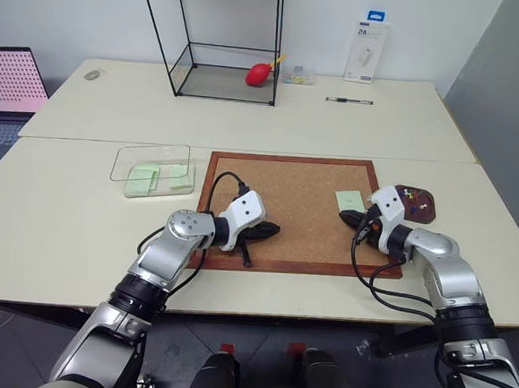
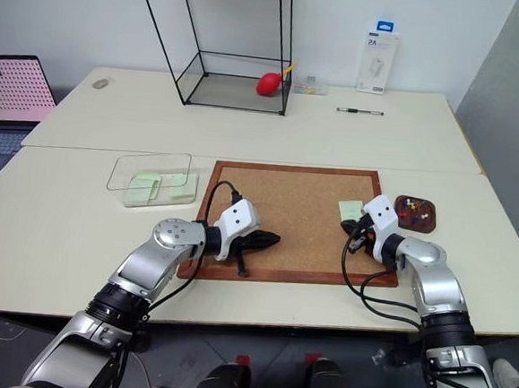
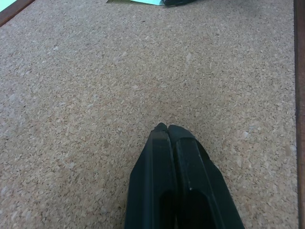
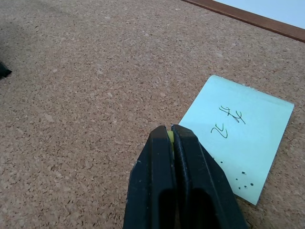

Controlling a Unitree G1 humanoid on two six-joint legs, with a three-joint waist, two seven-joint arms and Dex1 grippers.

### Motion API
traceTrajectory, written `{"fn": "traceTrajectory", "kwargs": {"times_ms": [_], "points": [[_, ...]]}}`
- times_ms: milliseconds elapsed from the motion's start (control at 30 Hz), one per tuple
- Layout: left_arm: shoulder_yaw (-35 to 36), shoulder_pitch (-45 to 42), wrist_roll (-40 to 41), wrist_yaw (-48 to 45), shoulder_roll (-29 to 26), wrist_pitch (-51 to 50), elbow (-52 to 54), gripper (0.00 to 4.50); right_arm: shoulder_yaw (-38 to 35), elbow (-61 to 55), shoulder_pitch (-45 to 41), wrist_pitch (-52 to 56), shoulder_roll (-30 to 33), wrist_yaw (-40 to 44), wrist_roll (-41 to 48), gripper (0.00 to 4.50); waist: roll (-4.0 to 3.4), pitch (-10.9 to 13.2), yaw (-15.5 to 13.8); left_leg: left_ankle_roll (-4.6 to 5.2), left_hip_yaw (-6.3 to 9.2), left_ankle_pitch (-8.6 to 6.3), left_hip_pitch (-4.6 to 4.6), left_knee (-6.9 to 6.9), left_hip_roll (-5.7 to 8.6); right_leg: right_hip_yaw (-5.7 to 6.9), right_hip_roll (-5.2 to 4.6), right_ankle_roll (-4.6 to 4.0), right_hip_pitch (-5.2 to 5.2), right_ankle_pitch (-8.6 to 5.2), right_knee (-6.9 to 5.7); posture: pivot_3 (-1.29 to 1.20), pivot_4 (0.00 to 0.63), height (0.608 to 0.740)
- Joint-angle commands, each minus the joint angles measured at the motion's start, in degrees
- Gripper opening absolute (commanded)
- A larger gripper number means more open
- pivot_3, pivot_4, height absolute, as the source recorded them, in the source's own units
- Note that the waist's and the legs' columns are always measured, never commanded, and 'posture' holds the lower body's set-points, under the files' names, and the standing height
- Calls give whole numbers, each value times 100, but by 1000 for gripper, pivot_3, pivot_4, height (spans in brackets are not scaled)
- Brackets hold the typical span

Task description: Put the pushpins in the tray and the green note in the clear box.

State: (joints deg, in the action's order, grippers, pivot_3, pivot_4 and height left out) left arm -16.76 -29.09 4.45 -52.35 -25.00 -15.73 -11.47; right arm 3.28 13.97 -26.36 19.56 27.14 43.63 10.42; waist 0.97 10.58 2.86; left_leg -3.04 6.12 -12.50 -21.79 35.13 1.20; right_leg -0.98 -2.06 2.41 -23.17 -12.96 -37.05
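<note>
Looking from the head views: note (image 1: 350, 200) is seen flat on the corkboard (image 1: 303, 206), tray (image 1: 418, 205) just beside the board with pins in it, clear box (image 1: 152, 169) well apart across it. Left wrist: left claw (image 3: 167, 128) is pinched empty. Right wrist: right claw (image 4: 170, 130) is clamped on a yellow pushpin at the note's corner. Risk: pin slipping or thin paper tearing on lift.
</note>
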Motion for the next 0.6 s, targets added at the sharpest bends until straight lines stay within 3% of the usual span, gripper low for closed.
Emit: {"fn": "traceTrajectory", "kwargs": {"times_ms": [33,333,600], "points": [[-147,207,-215,-45,-125,-177,-230,0,-228,-342,-116,-228,77,170,200,67,0,0,0,0,0,0,-1,-1,0,0,0,0,0,0,0,0,150,740],[-96,197,-202,3,-89,-171,-242,0,-17,-1021,-111,-879,336,388,-71,67,0,0,6,0,0,0,-1,-2,-1,1,0,0,-3,0,1,0,150,740],[411,-66,152,422,309,-235,-108,0,184,-1119,-70,-1287,452,480,-357,67,1,1,-24,0,1,0,-2,0,1,1,-1,1,-2,0,0,0,150,740]]}}
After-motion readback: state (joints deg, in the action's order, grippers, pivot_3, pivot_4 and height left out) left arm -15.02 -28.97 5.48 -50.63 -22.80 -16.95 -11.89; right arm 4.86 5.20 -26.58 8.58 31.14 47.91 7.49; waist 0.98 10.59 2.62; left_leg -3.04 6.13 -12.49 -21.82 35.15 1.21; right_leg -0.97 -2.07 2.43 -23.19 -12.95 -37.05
